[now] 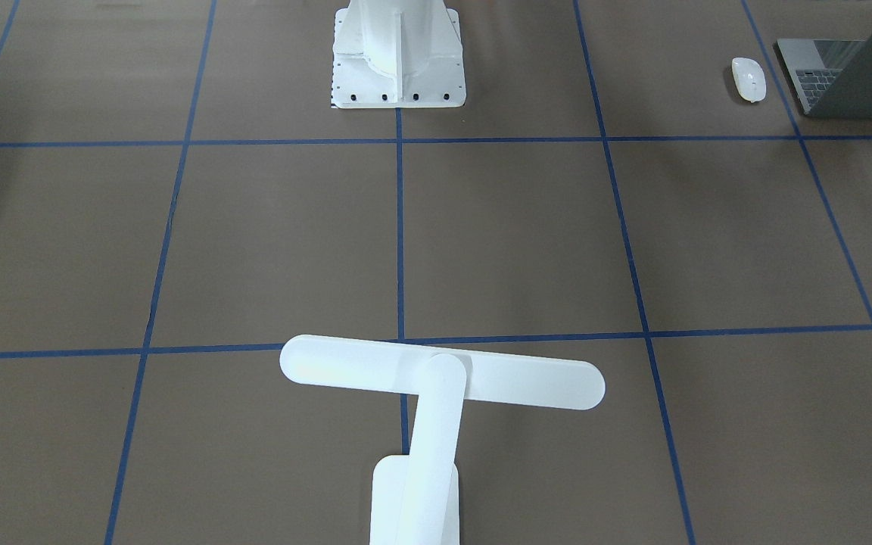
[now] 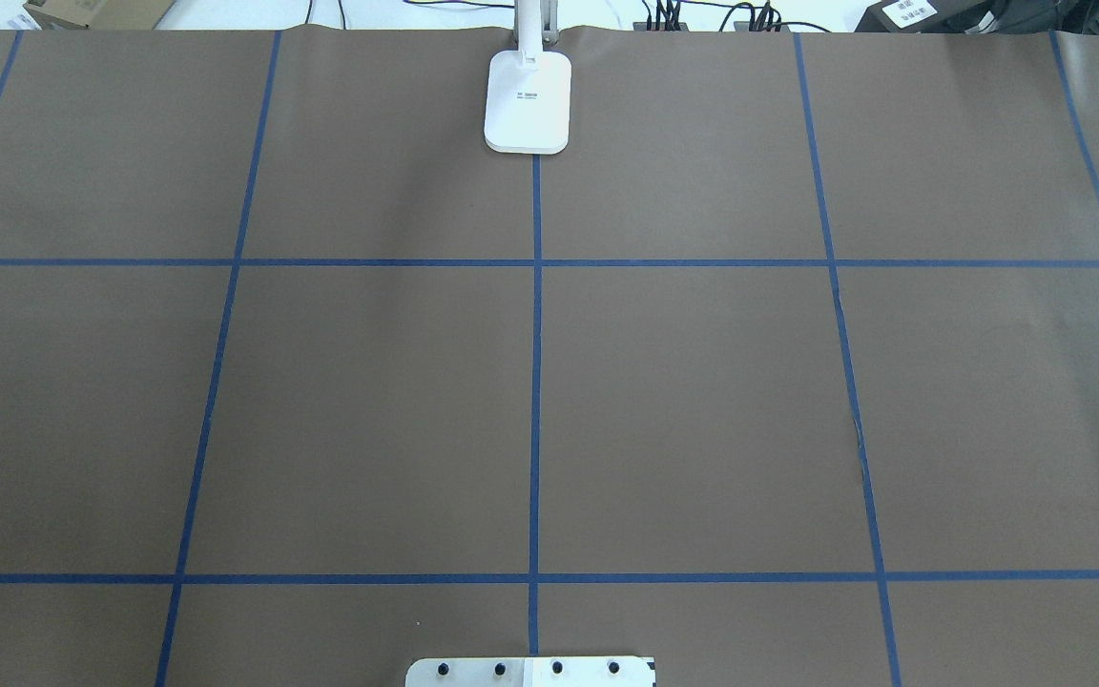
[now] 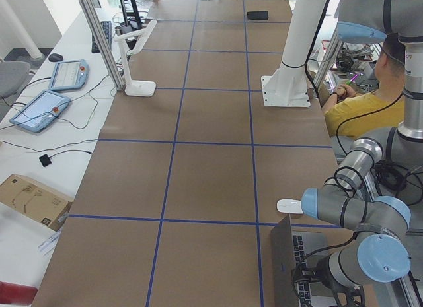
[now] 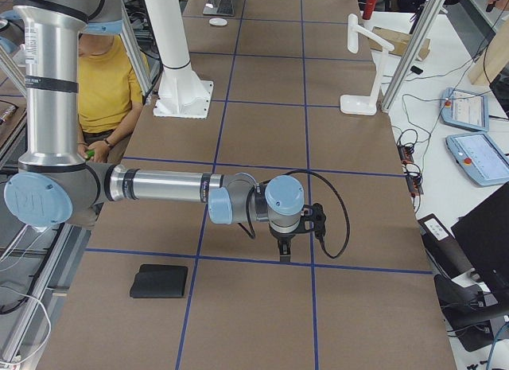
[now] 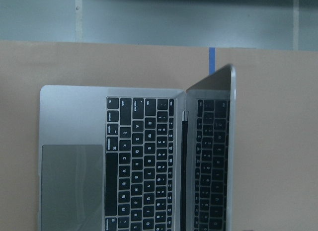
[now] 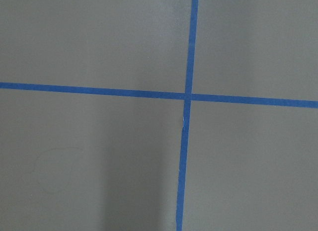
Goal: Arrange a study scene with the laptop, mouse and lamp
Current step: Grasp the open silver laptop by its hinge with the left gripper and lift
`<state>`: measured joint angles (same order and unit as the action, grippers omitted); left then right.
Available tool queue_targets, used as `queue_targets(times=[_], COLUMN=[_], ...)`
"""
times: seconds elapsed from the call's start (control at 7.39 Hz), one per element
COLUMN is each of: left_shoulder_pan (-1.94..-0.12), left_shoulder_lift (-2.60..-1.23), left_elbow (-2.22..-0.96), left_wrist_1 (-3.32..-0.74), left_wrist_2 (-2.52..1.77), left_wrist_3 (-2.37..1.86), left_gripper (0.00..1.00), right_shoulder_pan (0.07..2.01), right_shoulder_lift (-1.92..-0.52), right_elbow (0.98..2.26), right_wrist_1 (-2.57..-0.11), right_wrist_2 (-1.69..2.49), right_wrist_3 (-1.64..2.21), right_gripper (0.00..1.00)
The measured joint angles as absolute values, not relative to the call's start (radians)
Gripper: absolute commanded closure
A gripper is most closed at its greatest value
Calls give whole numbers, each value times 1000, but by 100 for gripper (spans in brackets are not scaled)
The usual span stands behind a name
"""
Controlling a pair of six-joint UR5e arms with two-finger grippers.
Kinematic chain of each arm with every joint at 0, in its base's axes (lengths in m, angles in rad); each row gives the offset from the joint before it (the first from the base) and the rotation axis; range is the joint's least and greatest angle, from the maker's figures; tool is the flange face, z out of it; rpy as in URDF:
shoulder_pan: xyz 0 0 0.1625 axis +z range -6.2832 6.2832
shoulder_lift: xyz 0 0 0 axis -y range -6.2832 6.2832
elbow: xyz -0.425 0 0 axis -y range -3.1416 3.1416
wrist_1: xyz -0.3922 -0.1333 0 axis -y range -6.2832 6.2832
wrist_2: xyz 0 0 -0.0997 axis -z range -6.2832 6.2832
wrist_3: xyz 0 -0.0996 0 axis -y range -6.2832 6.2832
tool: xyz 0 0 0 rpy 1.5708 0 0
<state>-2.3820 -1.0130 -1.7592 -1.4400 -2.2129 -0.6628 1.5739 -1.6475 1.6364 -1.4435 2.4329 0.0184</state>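
- Grey metal laptop (image 1: pixel 852 72) sits open at 2 o'clock in the front-facing view, near the edge of the surface (image 1: pixel 527 242) on the robot's left. The left wrist camera looks straight down on its keys. A pinch on the thin, half-raised screen could fold the hinge, or the smooth shell could slip.
- The mouse (image 1: pixel 748 79) lies just beside the laptop at its 9 o'clock in that view, not touching it. A sliding laptop or the swinging left arm (image 3: pixel 357 254) could knock it away. Its glossy oval shell would likely squirt out of a tight pinch.
- The lamp (image 1: pixel 436 378) stands at 6 o'clock in that view, well apart from both. It is tall on a small base, so a push high on its arm would probably tip it.
- The right fingers (image 4: pixel 284 249) hang over bare paper by a tape crossing, with a black mouse pad (image 4: pixel 159 281) at their 8 o'clock. They are released, not clenched.
- The left fingers are released too. A blind descent onto the keyboard could scratch it.
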Motion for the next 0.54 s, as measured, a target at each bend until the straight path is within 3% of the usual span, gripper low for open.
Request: queue_targets(times=[0.41, 0.54], left_shoulder_pan=[-2381, -2381], left_shoulder_lift=[-1013, -1013], left_elbow=[-1715, -1707], left_wrist_1=[-1456, -1457], left_wrist_2=[-2241, -2248], left_wrist_3=[-670, -669], left_gripper=[15, 22], right_shoulder_pan=[1574, 1574], right_shoulder_lift=[-1648, -1648], right_elbow=[1636, 1636], right_wrist_1=[-1443, -1443], right_wrist_2=[2433, 2433], right_wrist_3=[18, 18], right_gripper=[0, 0])
